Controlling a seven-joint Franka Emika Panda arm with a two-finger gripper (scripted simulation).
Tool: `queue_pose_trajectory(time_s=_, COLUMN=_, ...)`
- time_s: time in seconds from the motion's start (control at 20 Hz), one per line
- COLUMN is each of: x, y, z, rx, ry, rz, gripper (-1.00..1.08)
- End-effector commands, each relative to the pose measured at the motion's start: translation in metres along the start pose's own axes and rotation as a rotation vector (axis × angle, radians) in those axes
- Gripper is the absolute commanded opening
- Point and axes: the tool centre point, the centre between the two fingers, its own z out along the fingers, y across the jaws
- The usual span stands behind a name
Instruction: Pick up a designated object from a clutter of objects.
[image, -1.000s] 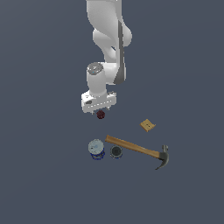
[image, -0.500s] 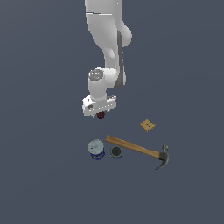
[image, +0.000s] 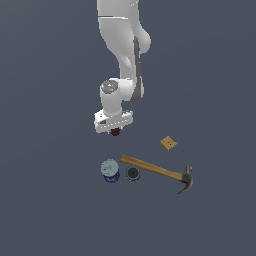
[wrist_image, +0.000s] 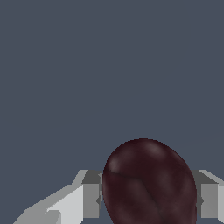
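Note:
The maroon ball (image: 116, 132) sits between the fingers of my gripper (image: 115, 131), which is shut on it and holds it on the grey floor. In the wrist view the ball (wrist_image: 148, 183) fills the space between the two grey fingers (wrist_image: 89, 194). The rest of the clutter lies below in the exterior view: the wooden-handled hammer (image: 157, 171), the blue-white can (image: 110, 170), the small dark cup (image: 132, 174) and the tan square block (image: 169, 143).
The white arm (image: 125, 55) rises above the gripper. The plain grey floor (image: 50, 200) surrounds the objects.
The gripper has come down a little around the ball. The hammer, can, cup and block have not moved.

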Motion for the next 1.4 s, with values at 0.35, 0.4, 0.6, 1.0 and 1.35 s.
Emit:
queue_pose_trajectory(time_s=0.35, x=0.0, y=0.0, z=-0.001, rx=0.0, ry=0.0, rz=0.0, gripper=-1.0)
queue_pose_trajectory(time_s=0.4, x=0.001, y=0.0, z=-0.002, rx=0.0, ry=0.0, rz=0.0, gripper=-1.0)
queue_pose_trajectory(time_s=0.6, x=0.005, y=0.001, z=-0.01, rx=0.0, ry=0.0, rz=0.0, gripper=-1.0)
queue_pose_trajectory(time_s=1.0, x=0.02, y=0.006, z=-0.043, rx=0.0, ry=0.0, rz=0.0, gripper=-1.0)
queue_pose_trajectory(time_s=1.35, x=0.043, y=0.013, z=-0.094, rx=-0.001, ry=-0.001, rz=0.001, gripper=-1.0)
